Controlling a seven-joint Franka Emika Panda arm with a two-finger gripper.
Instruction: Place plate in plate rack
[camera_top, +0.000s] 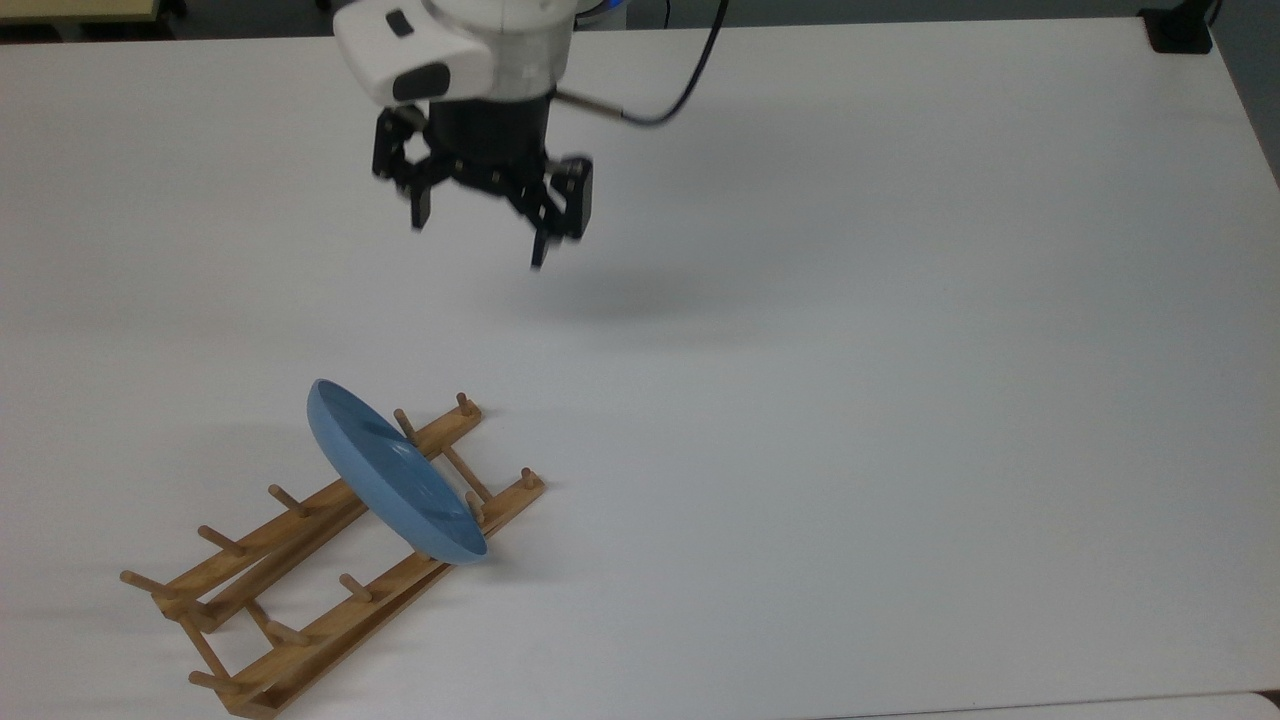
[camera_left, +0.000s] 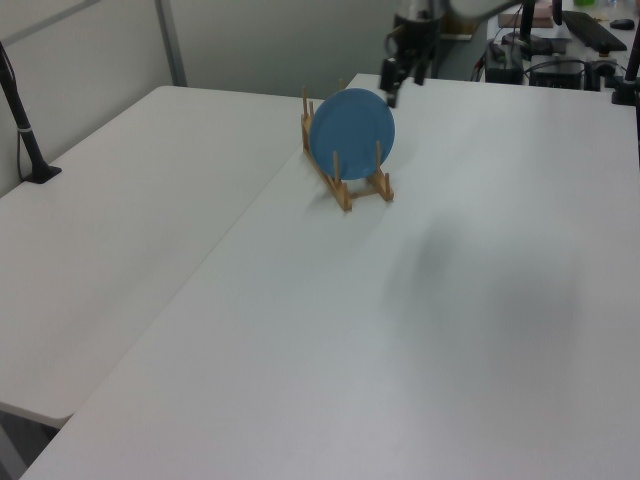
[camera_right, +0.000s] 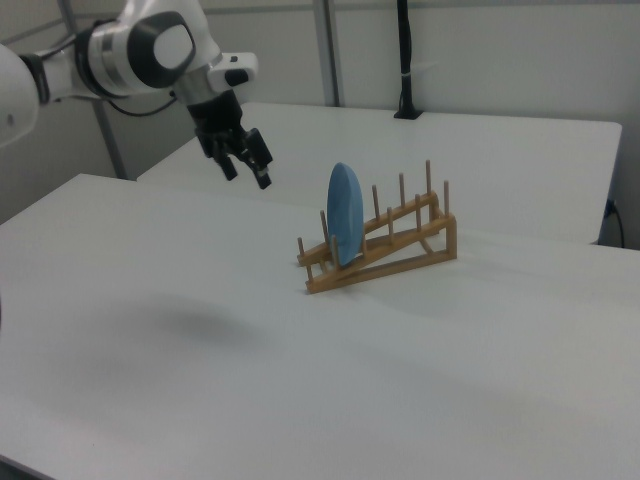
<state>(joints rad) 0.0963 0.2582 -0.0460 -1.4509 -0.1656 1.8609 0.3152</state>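
The light-blue plate (camera_top: 395, 487) stands on edge between the pegs of the wooden plate rack (camera_top: 310, 566), near the rack's end closest to the arm. The same plate (camera_left: 351, 121) faces the left view in its rack (camera_left: 345, 185), and in the right view the plate (camera_right: 343, 214) is edge-on in the rack (camera_right: 400, 243). My gripper (camera_top: 478, 235) hangs open and empty above the table, well away from the plate toward the top view's upper right. The gripper (camera_right: 245, 166) is left of the rack in the right view, and the gripper (camera_left: 399, 80) is up and to the right of the plate in the left view.
The rack rests on a wide white table (camera_top: 900, 350). A black post base (camera_top: 1180, 30) stands at the table's far corner in the top view. A black pole (camera_left: 25, 130) stands on the adjoining table at the left view's left.
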